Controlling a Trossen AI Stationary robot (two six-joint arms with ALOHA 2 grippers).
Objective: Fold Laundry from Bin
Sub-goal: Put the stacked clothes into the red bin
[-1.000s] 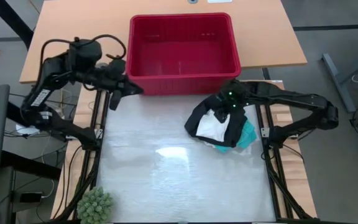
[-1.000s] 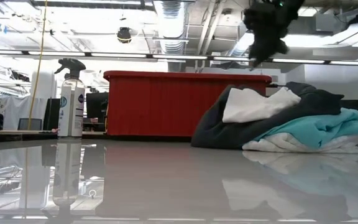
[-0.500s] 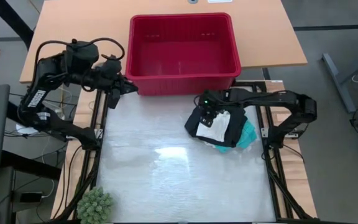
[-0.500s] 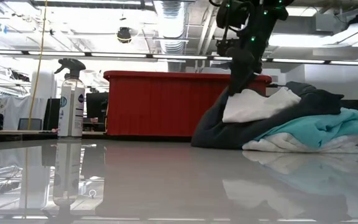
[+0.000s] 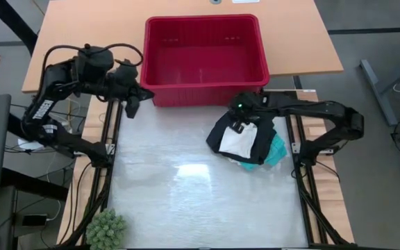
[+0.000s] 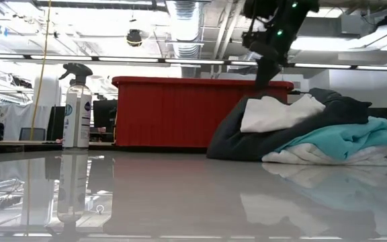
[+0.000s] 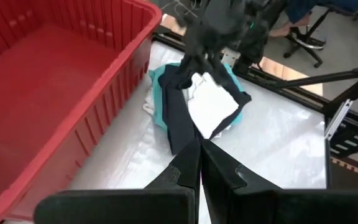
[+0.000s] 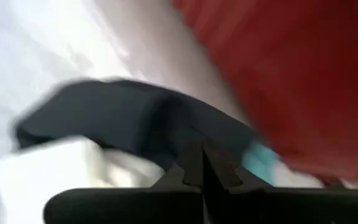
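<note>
The laundry (image 5: 245, 142) lies in a heap at the table's right, near the bin. A black garment (image 5: 221, 135) wraps a white piece (image 5: 238, 141), with turquoise cloth (image 5: 276, 149) beneath. The red bin (image 5: 146, 48) stands at the far edge; its inside shows no cloth. My right gripper (image 6: 261, 82) is shut just above the heap's far left part, pointing steeply down; in the right wrist view nothing shows between its fingers (image 8: 202, 148). My left gripper (image 5: 132, 107) is shut, held high by the bin's near left corner.
A spray bottle (image 6: 77, 107) stands to the left of the bin in the low view. A green plant (image 5: 106, 229) sits at the table's near left corner. Bare table top (image 5: 186, 194) stretches left of and nearer than the heap.
My right gripper went down and toward the table's left onto the heap's far left part, then rose a little and now stands just above it. The heap keeps its shape.
</note>
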